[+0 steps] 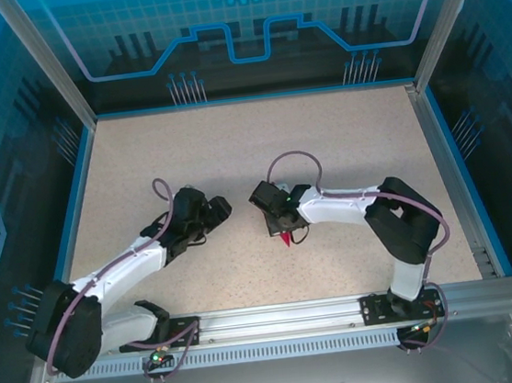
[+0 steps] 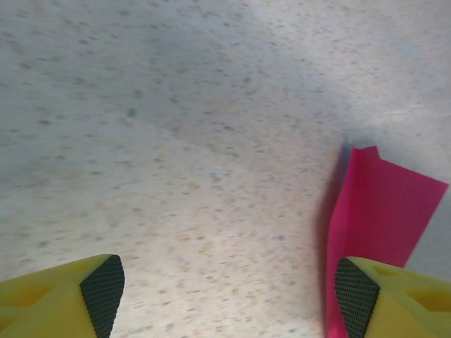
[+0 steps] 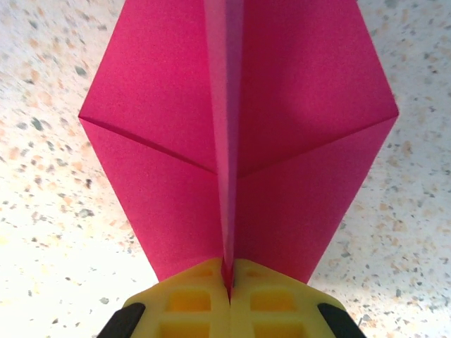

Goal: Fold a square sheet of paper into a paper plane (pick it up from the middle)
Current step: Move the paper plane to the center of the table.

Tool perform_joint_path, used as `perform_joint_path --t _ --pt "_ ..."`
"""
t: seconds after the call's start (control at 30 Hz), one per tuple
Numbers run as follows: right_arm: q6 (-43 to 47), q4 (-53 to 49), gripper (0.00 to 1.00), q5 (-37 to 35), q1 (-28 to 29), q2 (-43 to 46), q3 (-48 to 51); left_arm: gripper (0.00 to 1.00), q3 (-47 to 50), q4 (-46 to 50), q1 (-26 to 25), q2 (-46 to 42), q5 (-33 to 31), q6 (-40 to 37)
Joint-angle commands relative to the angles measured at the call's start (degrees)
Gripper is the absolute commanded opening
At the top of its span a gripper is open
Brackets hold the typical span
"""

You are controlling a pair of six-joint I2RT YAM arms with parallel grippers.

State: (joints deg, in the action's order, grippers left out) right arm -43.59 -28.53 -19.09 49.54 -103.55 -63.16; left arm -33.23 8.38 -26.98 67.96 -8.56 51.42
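Observation:
The square sheet of paper stands folded as a magenta paper plane (image 3: 296, 141), two wings spread either side of a raised centre crease. My right gripper (image 3: 229, 285) is shut on that crease at the near end, and the wings fan out above the speckled table. From above, a red tip of the paper plane (image 1: 285, 239) pokes out under the right gripper (image 1: 272, 210). My left gripper (image 1: 217, 211) sits just left of it, open. In the left wrist view, the left gripper (image 2: 225, 290) spans bare table, and the paper (image 2: 377, 211) hangs beside its right fingertip (image 2: 354, 294).
The beige speckled table (image 1: 259, 136) is ringed by a blue rim and aluminium posts. A metal rail (image 1: 280, 318) carrying both arm bases runs along the near edge. Both arms reach toward the table's middle.

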Motion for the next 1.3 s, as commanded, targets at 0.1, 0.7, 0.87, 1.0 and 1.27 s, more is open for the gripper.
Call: perform_joint_path --t 0.1,0.7,0.87,1.0,1.27 --pt "2.6 -0.5 0.05 1.4 -1.2 -3.6 -2.1 0.87 -1.0 7.5 0.6 -1.7 -5.3 -2.0" --pt "-0.3 -1.4 0.2 0.7 -1.3 -3.5 -1.8 0.9 -1.2 7.4 0.7 0.2 -4.3 -1.8" --pt "-0.5 -2.2 0.27 0.0 -1.3 0.7 -2.0 0.9 -1.0 7.3 0.6 0.3 -4.2 -1.8" --pt "-1.0 -2.1 0.26 -0.1 -1.5 1.0 -1.9 0.9 -1.0 7.1 0.6 0.4 -4.1 -1.8" --pt "-1.1 -2.0 0.22 0.1 -1.6 -2.3 -2.8 0.9 -1.1 7.2 0.6 0.7 -4.0 -2.0"
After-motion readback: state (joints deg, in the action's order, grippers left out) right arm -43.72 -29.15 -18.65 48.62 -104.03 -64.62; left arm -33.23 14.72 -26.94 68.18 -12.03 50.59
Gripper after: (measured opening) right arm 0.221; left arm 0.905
